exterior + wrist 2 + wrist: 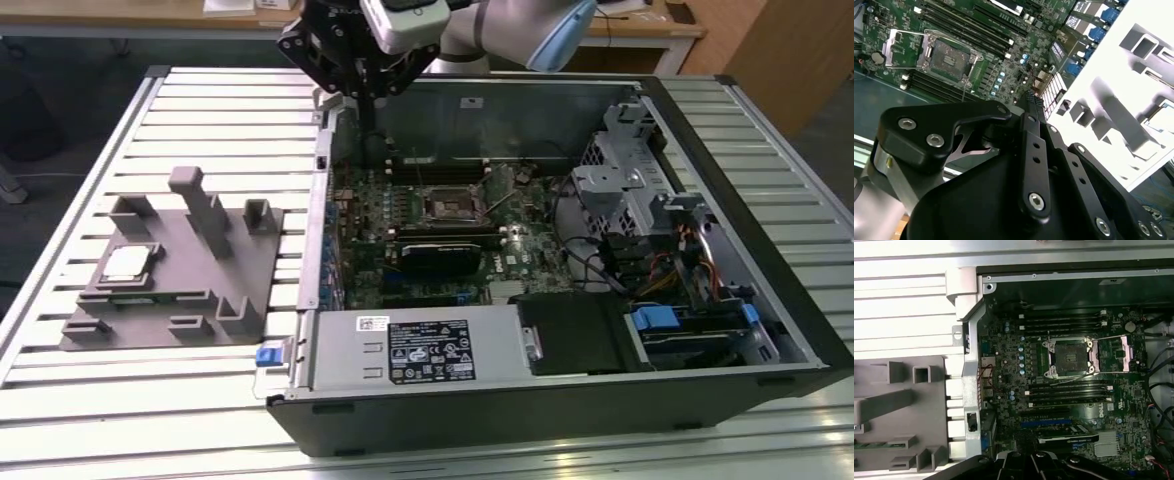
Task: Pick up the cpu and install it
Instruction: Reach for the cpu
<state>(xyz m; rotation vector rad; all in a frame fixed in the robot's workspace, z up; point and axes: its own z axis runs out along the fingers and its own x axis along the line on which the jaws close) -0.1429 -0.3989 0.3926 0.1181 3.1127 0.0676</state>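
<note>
**Exterior view**
- Gripper: the gripper (363, 92) hangs over the far wall of the open computer case (534, 420), at about eleven o'clock from the socket (447, 207). Its fingers taper to a single point, pressed together with nothing between them.
- Cpu: the cpu (127, 262) lies flat, silver top up, in a recess of the grey fixture (200, 250). It is at about nine o'clock from the case and well apart from the gripper.
- Fixture: it stands on the slatted table (214, 110), just beside the case.
- Motherboard: the motherboard (400, 250) lies on the case floor with the socket near its middle. The power supply (414, 348) sits at six o'clock from the socket.

**Second wrist view**
- Gripper: the black links of the gripper (1031, 100) run together to a closed, empty tip, which is seen against the edge of the motherboard (1019, 65).
- Socket: the socket (946, 59) lies open, with its metal frame folded aside.
- Fixture: the fixture (1114, 105) is brightly lit and sits beyond the board's edge.

**First wrist view**
- Gripper: the dark tip of the gripper (1024, 447) is above the board, near the case wall (966, 340).
- Socket: the socket (1070, 356) is open between two banks of memory slots, its pin field bare.
- Fixture: the fixture (899, 405) is outside the case wall.
</note>
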